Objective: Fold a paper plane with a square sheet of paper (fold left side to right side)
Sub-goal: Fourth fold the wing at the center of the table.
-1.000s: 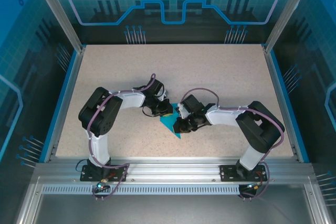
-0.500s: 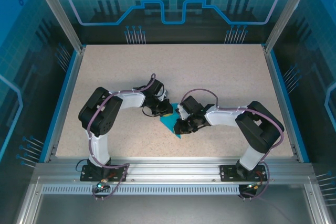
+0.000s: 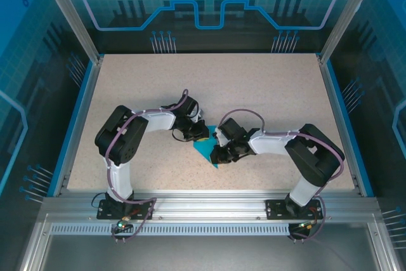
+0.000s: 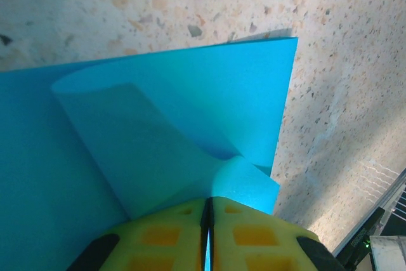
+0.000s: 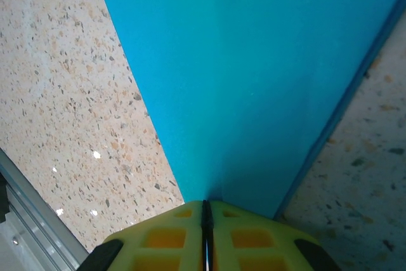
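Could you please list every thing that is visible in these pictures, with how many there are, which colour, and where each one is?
sheet of paper: one, teal-blue, partly folded, at the middle of the table, between the two grippers.
table: one, speckled beige with a blue border, below the arms.
metal rail: one, silver, along the near edge.
enclosure panels: several, blue, around the table.
left arm: one, black and white, reaching in from the near left.
right arm: one, black and white, reaching in from the near right.
left gripper: one, yellow fingers, shut on a curled flap of the sheet.
right gripper: one, yellow fingers, shut on the sheet's narrow end.
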Motion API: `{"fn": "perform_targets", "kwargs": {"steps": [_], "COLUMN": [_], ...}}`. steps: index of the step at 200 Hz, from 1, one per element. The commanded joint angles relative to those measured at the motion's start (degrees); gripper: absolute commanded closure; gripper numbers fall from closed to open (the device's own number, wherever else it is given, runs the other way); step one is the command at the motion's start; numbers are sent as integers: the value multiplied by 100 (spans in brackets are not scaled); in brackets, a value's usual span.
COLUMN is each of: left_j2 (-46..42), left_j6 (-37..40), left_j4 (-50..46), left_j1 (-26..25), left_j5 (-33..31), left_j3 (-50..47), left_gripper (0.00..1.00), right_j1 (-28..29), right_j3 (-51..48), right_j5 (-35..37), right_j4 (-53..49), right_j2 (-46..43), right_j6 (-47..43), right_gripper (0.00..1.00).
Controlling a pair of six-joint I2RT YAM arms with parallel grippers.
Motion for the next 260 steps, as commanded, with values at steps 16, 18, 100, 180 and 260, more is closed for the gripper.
{"fn": "perform_targets", "kwargs": {"steps": [16,18,100,180,260], "left_j2": [192,192,213,200,200], "left_j6": [114,114,114,114,81], "left_j4": [-588,-597,-632,-654,-637], "left_j1": [-38,-34,-35,-31,-32], "left_j5": [-450,-450,-485,-512,-486], "left_j3": [-213,-206,-195,-186,-169], "left_gripper": [87,87,87,87,87], "right_j1": [245,244,298,373,381], "right_j3": [-379,-382,-617,-878,-963], "right_j5": [-139,-143,-118,-134,-148], "right_j4": [-645,-645,-680,-689,-799], "right_j2": [-100,-104,-363,-572,-808], "right_j6": [196,197,267,337,331], "right_gripper": [90,90,94,95,96]}}
